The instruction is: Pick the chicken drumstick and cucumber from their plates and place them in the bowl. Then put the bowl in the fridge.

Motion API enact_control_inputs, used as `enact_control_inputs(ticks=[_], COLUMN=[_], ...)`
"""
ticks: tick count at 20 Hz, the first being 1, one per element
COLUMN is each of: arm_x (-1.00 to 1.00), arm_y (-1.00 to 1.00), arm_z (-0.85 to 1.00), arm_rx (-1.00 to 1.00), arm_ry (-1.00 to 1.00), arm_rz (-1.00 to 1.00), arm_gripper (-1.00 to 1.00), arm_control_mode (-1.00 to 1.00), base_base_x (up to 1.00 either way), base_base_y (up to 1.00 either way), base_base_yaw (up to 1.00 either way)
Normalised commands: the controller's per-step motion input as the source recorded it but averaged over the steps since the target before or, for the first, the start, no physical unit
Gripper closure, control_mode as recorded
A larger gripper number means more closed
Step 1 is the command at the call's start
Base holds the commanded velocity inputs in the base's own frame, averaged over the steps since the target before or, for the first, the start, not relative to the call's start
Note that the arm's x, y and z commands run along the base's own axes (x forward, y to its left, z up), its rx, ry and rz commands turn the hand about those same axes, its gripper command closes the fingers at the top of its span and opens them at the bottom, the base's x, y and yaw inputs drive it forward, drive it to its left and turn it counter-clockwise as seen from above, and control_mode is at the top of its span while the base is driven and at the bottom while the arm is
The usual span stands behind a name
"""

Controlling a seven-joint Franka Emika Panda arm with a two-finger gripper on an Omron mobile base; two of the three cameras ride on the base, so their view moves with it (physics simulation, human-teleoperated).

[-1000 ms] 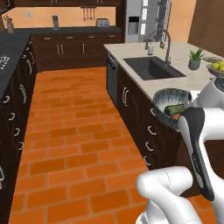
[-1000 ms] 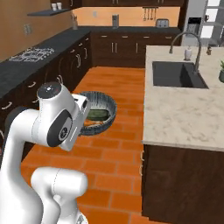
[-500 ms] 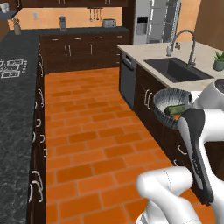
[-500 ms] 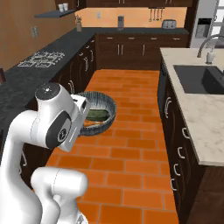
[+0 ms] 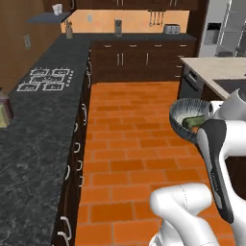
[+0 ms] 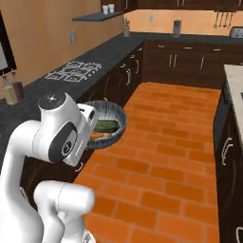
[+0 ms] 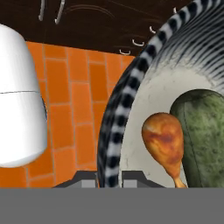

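The dark grey bowl (image 5: 183, 109) hangs in the air over the brick floor, held by its rim in front of the arm. In the hand view my gripper (image 7: 108, 177) is shut on the striped bowl rim (image 7: 127, 92), one finger on each side of it. Inside the bowl lie the golden-brown chicken drumstick (image 7: 164, 140) and the dark green cucumber (image 7: 205, 127), side by side. The right base view shows the bowl (image 6: 119, 117) with the cucumber (image 6: 105, 126) and the drumstick (image 6: 101, 135) in it. The grey fridge (image 5: 214, 29) stands at the back right. The plates are out of view.
A long black counter with a stovetop (image 5: 45, 79) runs along the left. Two bottles (image 6: 12, 90) stand on it nearer me. An island counter (image 5: 211, 67) lies to the right. Dark cabinets line the back wall. The orange brick floor (image 5: 129, 144) is open between them.
Both base views have swung, so the left counter and stove now show and the sink island has slid off to the right: the camera moved. The bowl stays held the same way before the arm.
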Motion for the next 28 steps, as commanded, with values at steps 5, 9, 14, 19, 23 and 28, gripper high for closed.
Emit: enact_control_inputs(ticks=[5,9,14,19,23,28], arm_x=[0.00,0.00,0.00,0.00,0.00,0.00], arm_y=[0.00,0.00,0.00,0.00,0.00,0.00], arm_z=[0.00,0.00,0.00,0.00,0.00,0.00], arm_rx=[0.00,0.00,0.00,0.00,0.00,0.00], arm_ry=[0.00,0.00,0.00,0.00,0.00,0.00], arm_rz=[0.00,0.00,0.00,0.00,0.00,0.00], arm_gripper=[1.00,1.00,1.00,1.00,1.00,1.00], arm_control_mode=[1.00,1.00,1.00,1.00,1.00,1.00], base_base_x=[1.00,1.00,1.00,1.00,1.00,1.00], base_base_y=[0.00,0.00,-0.42,-0.21,-0.11,-0.07], base_base_yaw=[0.34,0.29,-0.07,-0.21,-0.12,-0.08])
